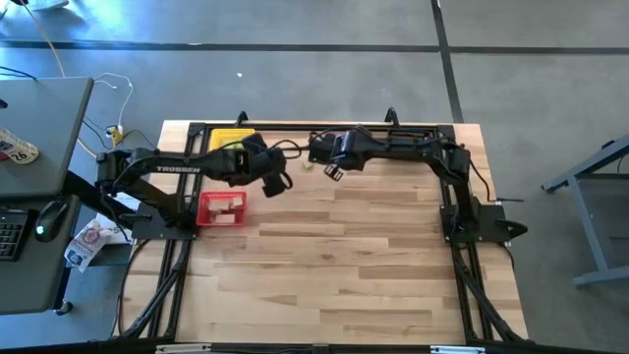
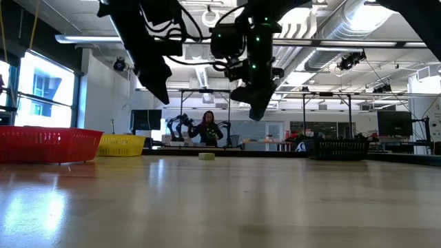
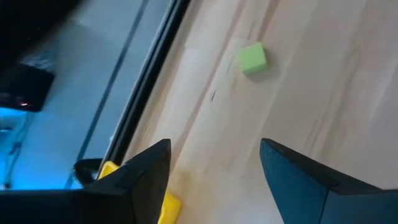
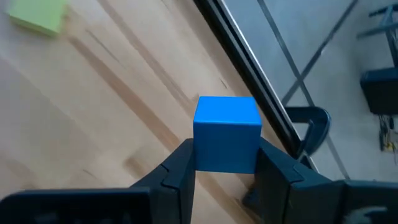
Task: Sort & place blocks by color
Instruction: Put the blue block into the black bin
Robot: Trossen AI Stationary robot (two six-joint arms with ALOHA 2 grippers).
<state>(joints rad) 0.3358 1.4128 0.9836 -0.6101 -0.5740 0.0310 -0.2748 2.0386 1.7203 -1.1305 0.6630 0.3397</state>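
Near the small light green cube (image 1: 306, 164) lying on the wooden table (image 1: 373, 256), a blue cube (image 4: 226, 132) is being gripped, raised, by the right gripper (image 4: 225, 163). Just beside the green cube, the left gripper (image 3: 214, 163) is being held wide and empty.

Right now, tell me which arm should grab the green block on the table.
Left. Its claw is open and empty, with the green block just ahead; the right claw is shut on a blue block.
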